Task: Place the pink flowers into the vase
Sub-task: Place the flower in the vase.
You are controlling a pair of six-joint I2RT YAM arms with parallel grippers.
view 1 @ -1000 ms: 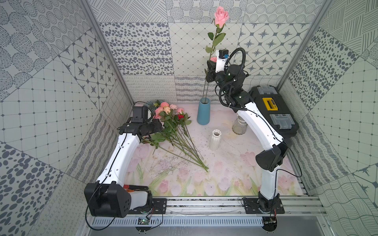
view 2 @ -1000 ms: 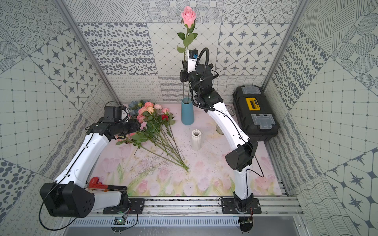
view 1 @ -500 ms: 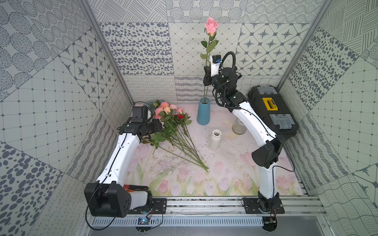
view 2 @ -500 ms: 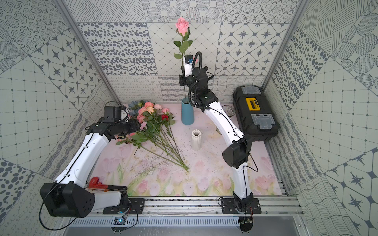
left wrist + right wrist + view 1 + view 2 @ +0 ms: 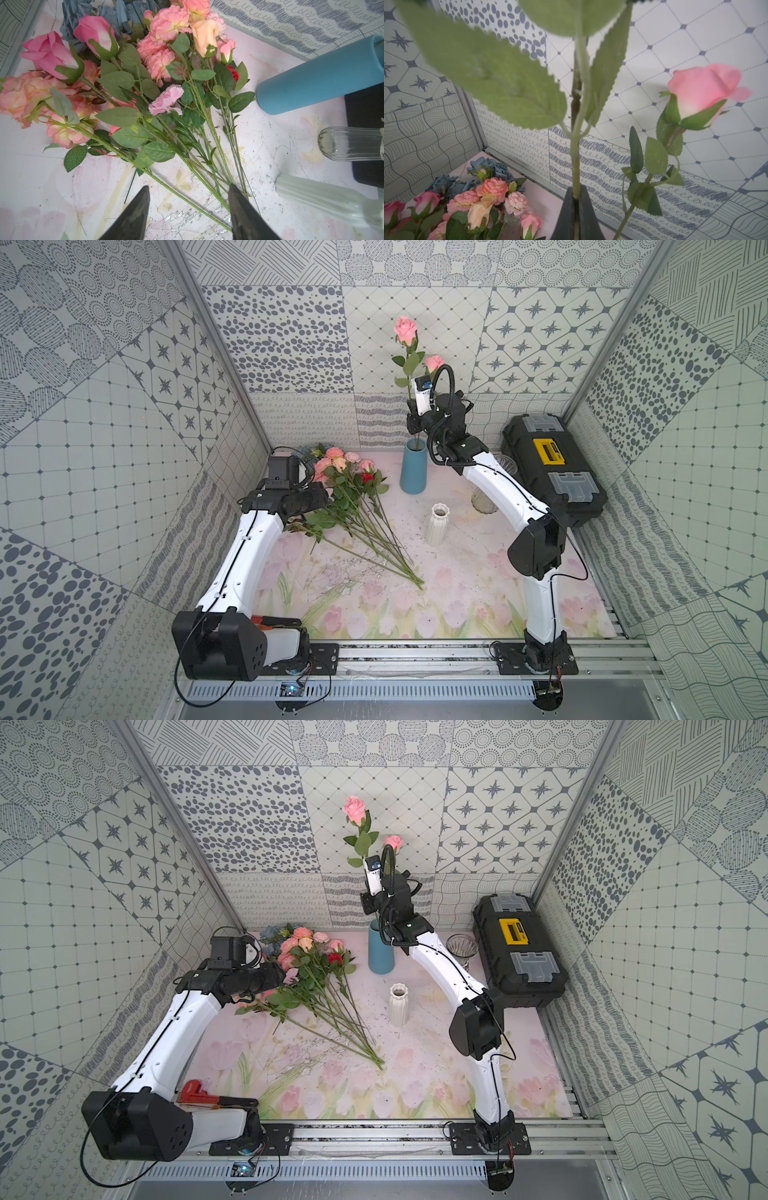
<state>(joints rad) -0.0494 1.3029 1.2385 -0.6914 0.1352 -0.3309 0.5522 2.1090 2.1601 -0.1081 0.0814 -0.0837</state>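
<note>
Pink flowers [image 5: 334, 454] heaped flat, left of blue vase [image 5: 413, 472]; tall pink rose [image 5: 405, 328] upright, stem at vase mouth, shorter pink rose [image 5: 434, 362] beside it.

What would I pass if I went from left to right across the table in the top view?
A red pipe wrench → pile of pink flowers → blue vase → white ribbed vase → glass vase → black toolbox.

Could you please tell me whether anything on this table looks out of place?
Yes: a red pipe wrench lies beside the left arm's base, and a black plastic toolbox sits by the right arm; both seem odd for flower arranging. Nothing looks spilled or toppled.
</note>
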